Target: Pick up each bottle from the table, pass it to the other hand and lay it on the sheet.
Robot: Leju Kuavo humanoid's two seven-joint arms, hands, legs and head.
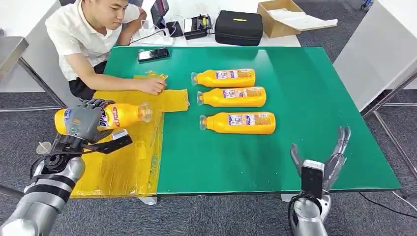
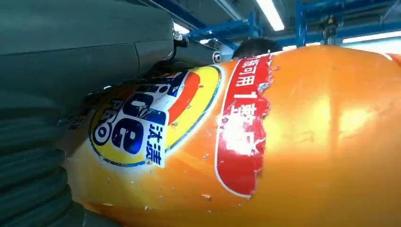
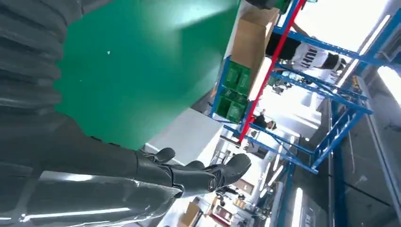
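My left hand [image 1: 83, 120] grips an orange bottle [image 1: 125, 114] around its body, holding it level above the yellow sheet [image 1: 128, 157], cap end pointing right. Up close, the bottle's label [image 2: 156, 118] and orange body [image 2: 331, 142] sit against my left hand [image 2: 71, 61]. Three more orange bottles lie in a row on the green table: far [image 1: 224, 77], middle [image 1: 232, 97], near [image 1: 238, 123]. My right hand [image 1: 322, 160] stands open over the table's front edge, fingers spread [image 3: 208, 175], holding nothing.
A person sits at the far left, one hand [image 1: 152, 86] pressing on the sheet's far edge. A phone [image 1: 153, 54] lies on the green table [image 1: 314, 98]. Behind it are a black case [image 1: 239, 27] and a cardboard box [image 1: 280, 17].
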